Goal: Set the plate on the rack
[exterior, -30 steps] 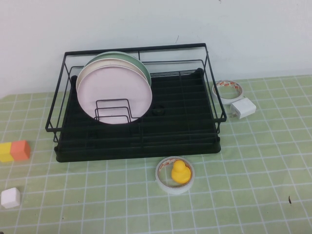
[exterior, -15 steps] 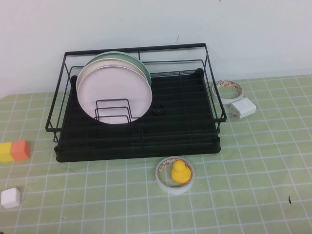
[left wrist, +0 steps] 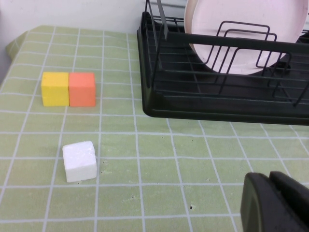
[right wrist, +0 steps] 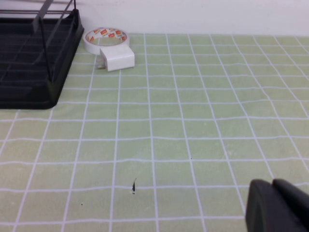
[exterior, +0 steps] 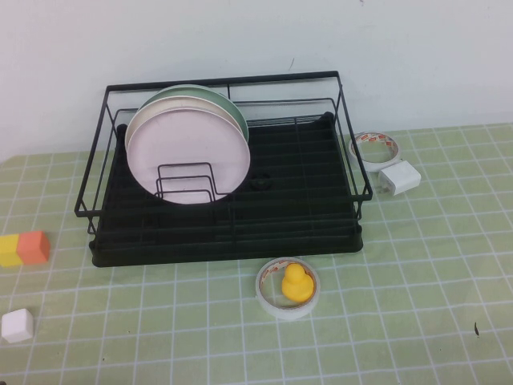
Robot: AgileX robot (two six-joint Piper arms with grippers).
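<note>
The plate, seen from the high view, stands nearly upright in the left half of the rack, its face turned toward the robot and its lower part held behind the wire dividers. It is pale pink, smooth and plain, with a shallow raised rim. A cream-white plate sits right behind it and a pale green plate behind that, only their edges showing. Neither arm appears in this view, so the placing looks finished. What could still go wrong is a returning arm brushing the rack's tall frame and knocking the leaning stack off balance. In front of the rack a yellow duck sits inside a tape roll.

In the left wrist view, the plate shows the same pink face behind the dividers, clear of the table. The left gripper hangs well above the green checked mat, near the rack's front corner and apart from a white cube and the yellow and orange blocks. Its fingers appear closed together, holding nothing.

In the right wrist view, the plate is out of sight; only the rack's right end shows. The right gripper is held well above bare mat, well apart from a second tape roll and a white adapter. Its fingers also look pressed together, empty.
</note>
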